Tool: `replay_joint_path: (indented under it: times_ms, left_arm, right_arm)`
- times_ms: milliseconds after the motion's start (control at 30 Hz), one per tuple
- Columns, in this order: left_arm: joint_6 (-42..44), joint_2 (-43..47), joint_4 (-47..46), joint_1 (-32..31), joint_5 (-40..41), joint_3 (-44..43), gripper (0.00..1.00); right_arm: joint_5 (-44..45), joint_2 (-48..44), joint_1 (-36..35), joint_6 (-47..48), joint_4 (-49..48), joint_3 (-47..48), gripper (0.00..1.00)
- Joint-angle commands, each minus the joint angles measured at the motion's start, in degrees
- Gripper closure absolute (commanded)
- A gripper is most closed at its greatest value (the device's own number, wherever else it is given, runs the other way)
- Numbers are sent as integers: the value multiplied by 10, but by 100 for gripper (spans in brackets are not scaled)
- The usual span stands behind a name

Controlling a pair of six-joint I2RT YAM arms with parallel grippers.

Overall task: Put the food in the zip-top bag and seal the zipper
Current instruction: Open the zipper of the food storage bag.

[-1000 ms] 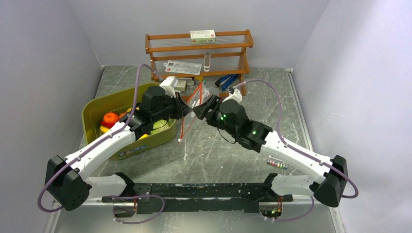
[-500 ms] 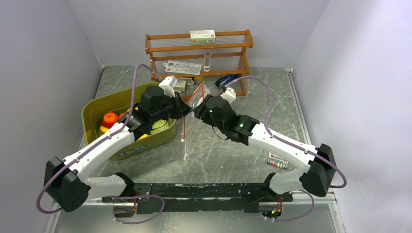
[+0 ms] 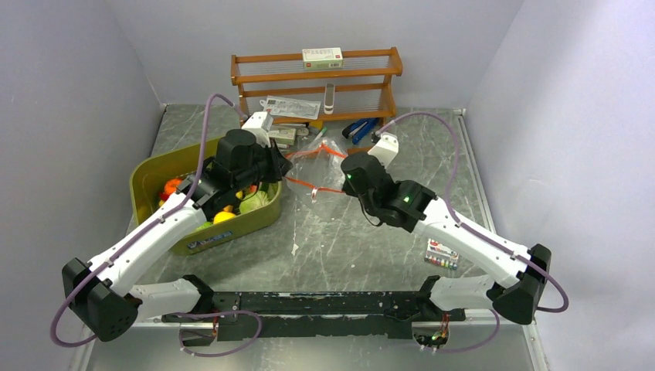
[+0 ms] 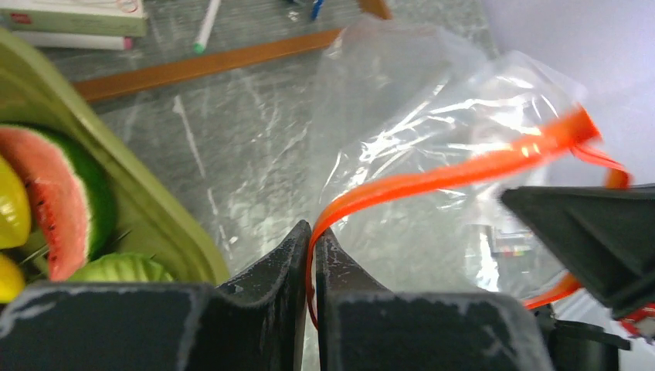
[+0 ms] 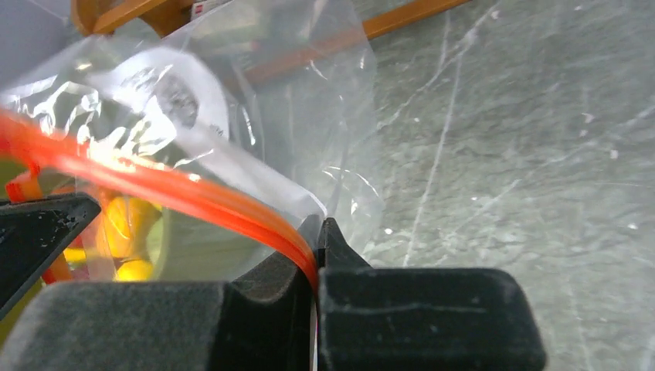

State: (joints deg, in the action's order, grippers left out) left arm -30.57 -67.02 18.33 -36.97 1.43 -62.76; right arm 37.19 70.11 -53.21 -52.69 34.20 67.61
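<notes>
**Two claws clamp one thin clear plastic zip-top bag (image 4: 432, 116)**

Crumpled, glossy and see-through, the bag hangs between the arms at mid-table, between the tub on the left and the stapler further back. Its narrow orange-red zipper strip (image 4: 432, 174) bows from one claw to the other, and a small white tab (image 3: 315, 195) dangles from it.

The left gripper (image 4: 313, 232) is pinched tight on one stretch of the strip. The right gripper (image 5: 317, 232) is pinched on another.

At the far side stands a brown wooden rack (image 3: 317, 73), with a blue stapler (image 3: 361, 127) at its foot. On the left, an olive-green plastic tub (image 3: 147, 174) holds the glossy toy food (image 4: 66, 193): a watermelon slice, yellow and green pieces. The left arm crosses over the tub and hides some of the food.
</notes>
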Motion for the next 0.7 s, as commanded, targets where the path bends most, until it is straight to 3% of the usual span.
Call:
replay_joint_path:
  times_ms: [0,233,367,467,567,667]
  left_arm:
    - [29,8,64,-3,91,-18,93]
    - [26,-9,62,-2,42,-26,93]
    - [15,13,0,-2,-77,8,92]
    - [10,40,-49,-2,-146,35,80]
    - [4,67,-74,-2,-179,61,56]
    - [8,89,-77,-2,-197,72,42]
  right_arm:
    - [60,-7,3,25,127,31,100]
    - [86,-19,3,48,160,48,100]
    - [-6,-51,2,129,51,18,100]
    - [-58,-70,2,153,-1,-6,100]
    - [-60,-67,2,143,26,3,100]
    - [-67,-55,3,149,67,21,100]
